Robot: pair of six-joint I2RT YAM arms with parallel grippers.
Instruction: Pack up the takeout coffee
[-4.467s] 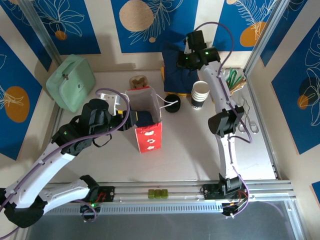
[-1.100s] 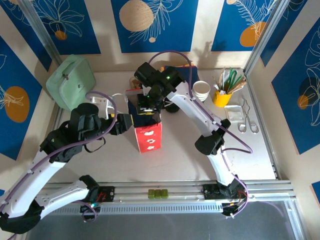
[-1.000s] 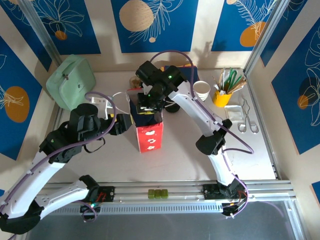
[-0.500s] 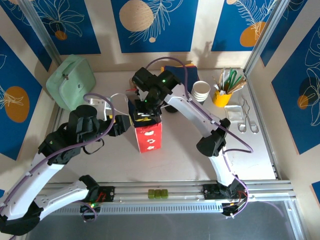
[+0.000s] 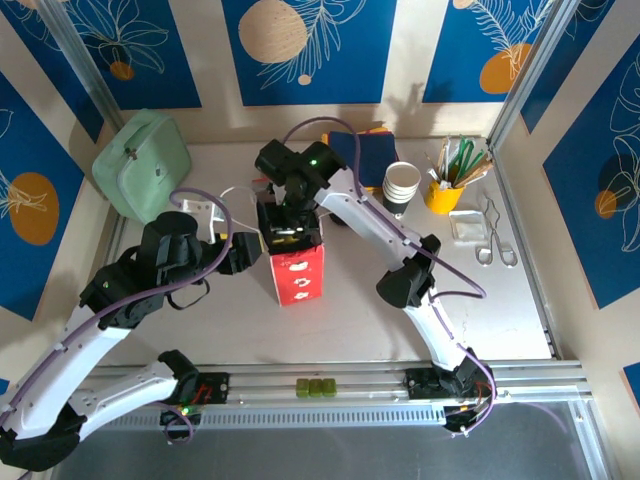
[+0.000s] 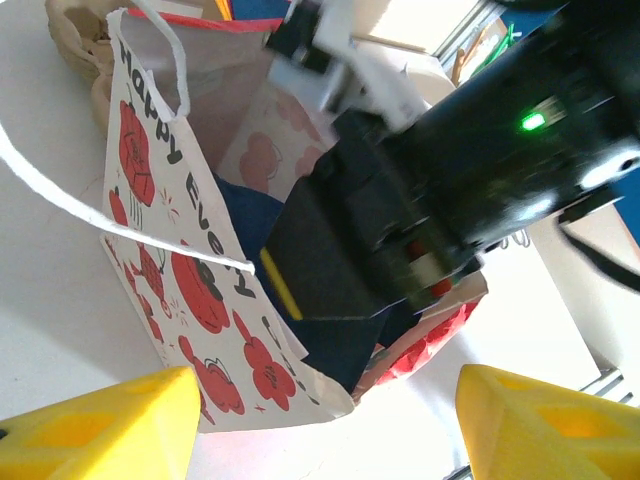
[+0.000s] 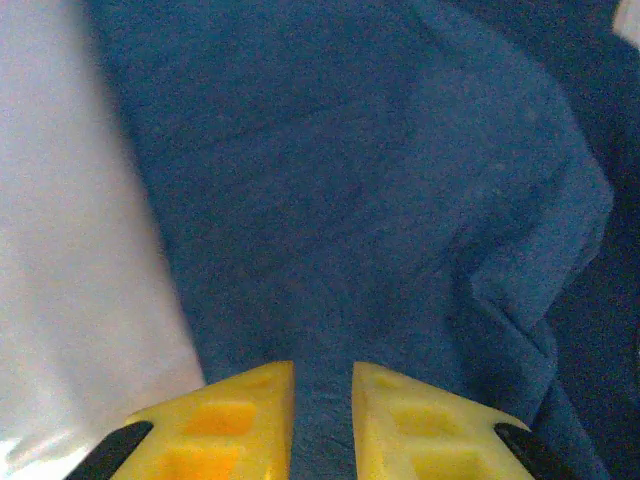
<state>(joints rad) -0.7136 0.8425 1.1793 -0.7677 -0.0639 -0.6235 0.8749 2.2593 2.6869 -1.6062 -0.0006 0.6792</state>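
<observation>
Two yellow fingertips of the left gripper point(image 6: 325, 430) stand wide apart with nothing between them, so it is open and empty. The paper bag point(image 6: 170, 250) sits just ahead of those jaws, its printed side wall turned toward them. I judge the left arm is parked there to brace that side, so the bag does not tip or slide while the other arm works inside it.

Beyond the left jaws, the right gripper point(image 5: 288, 225) reaches down through the bag's mouth. Its jaws are almost closed, with only a thin slit between them. A blue napkin point(image 7: 350, 180) shows through that slit and fills everything ahead of it. The jaws look to have let go of it, probably to lay it in the bag alongside the drink. The bag's pale inner wall point(image 7: 80, 250) runs close on one side of the right jaws, leaving little room to spread.

Where the takeout coffee stands I cannot tell. The right arm point(image 5: 370, 220) crosses the table just past the bag and may cover it, so the cup itself, by my judgement, is not yet packed.

Farther out, well off to the side of the right jaws, stands a stack of white cups point(image 5: 401, 185), and past that a yellow holder point(image 5: 443, 192) of utensils
</observation>
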